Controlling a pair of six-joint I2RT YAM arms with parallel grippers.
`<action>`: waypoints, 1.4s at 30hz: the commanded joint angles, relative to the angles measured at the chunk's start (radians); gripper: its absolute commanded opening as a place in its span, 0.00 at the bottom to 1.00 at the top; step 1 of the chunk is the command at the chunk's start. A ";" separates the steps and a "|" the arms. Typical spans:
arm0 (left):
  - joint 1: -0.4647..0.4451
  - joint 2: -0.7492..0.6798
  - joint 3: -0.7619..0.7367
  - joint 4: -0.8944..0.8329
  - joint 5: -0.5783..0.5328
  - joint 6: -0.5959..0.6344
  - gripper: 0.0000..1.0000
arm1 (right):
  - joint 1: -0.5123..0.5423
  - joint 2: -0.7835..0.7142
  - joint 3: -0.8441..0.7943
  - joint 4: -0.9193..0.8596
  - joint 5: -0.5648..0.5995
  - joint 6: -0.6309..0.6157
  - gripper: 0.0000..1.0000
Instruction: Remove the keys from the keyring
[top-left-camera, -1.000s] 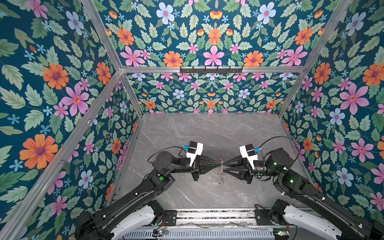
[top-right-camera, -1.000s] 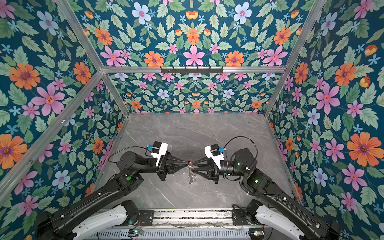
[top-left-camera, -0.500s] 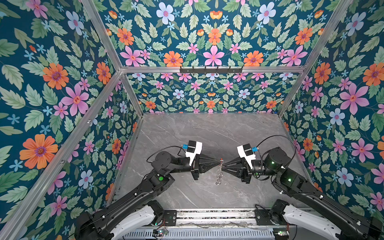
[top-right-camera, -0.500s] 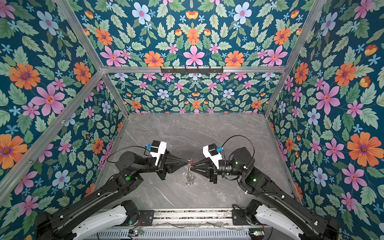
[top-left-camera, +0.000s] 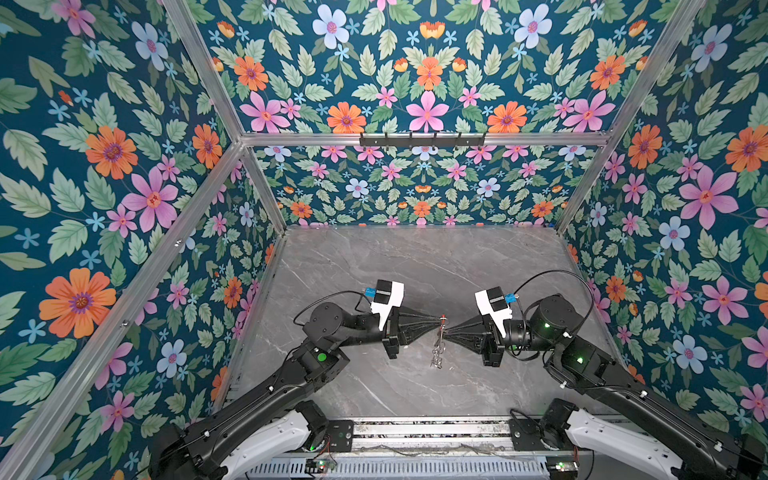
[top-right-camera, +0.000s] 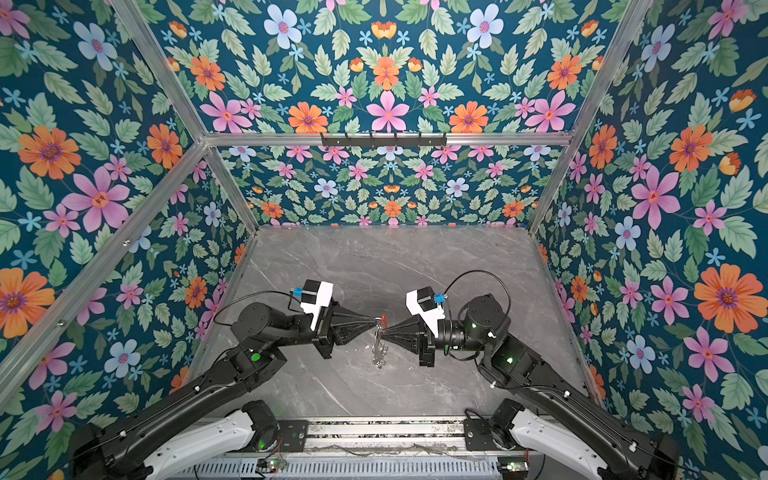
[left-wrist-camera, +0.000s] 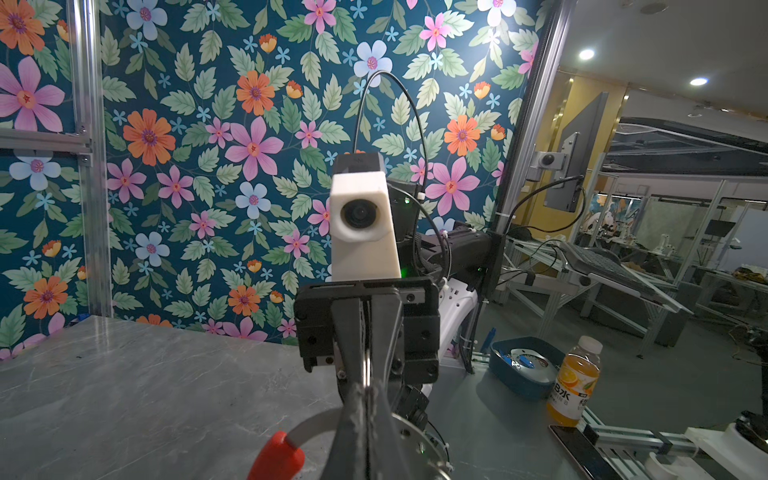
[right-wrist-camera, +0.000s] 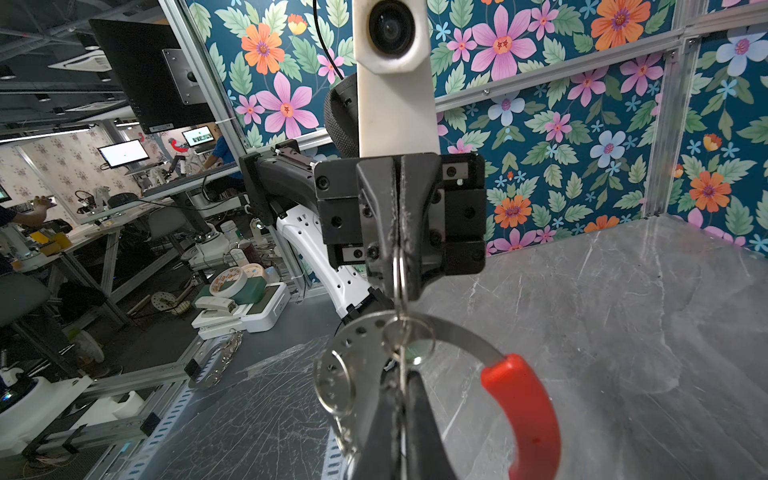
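Where my two arms meet tip to tip above the desk (top-left-camera: 415, 266), nearer its front edge than its back edge and about midway between its left and right edges, both my tools are pinched closed. My left gripper (top-left-camera: 437, 321) has its jaws clamped on a small split ring (right-wrist-camera: 399, 270), which the right wrist view shows edge-on. My right gripper (top-left-camera: 445, 332) is closed as well. A thin silvery edge runs between its fingers (right-wrist-camera: 424, 419), but I cannot tell which piece that is. The keyring (right-wrist-camera: 465, 338) hangs at the two tips, with its red sleeve (right-wrist-camera: 521, 411) curving down one side and a perforated grey plate (right-wrist-camera: 357, 332) on the other side. The keys (top-left-camera: 436, 359) dangle below it in a small silvery bunch, seen in both top views. Whether the lowest one touches the desk I cannot tell.
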 joint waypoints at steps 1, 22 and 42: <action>0.000 -0.008 0.003 -0.004 -0.023 0.010 0.00 | 0.001 -0.007 0.006 0.008 -0.006 -0.003 0.00; 0.000 -0.040 0.052 -0.202 -0.044 0.110 0.00 | 0.001 -0.033 0.083 -0.230 0.079 -0.072 0.00; 0.001 -0.062 0.070 -0.268 -0.104 0.136 0.00 | 0.001 -0.064 0.084 -0.273 0.209 -0.095 0.00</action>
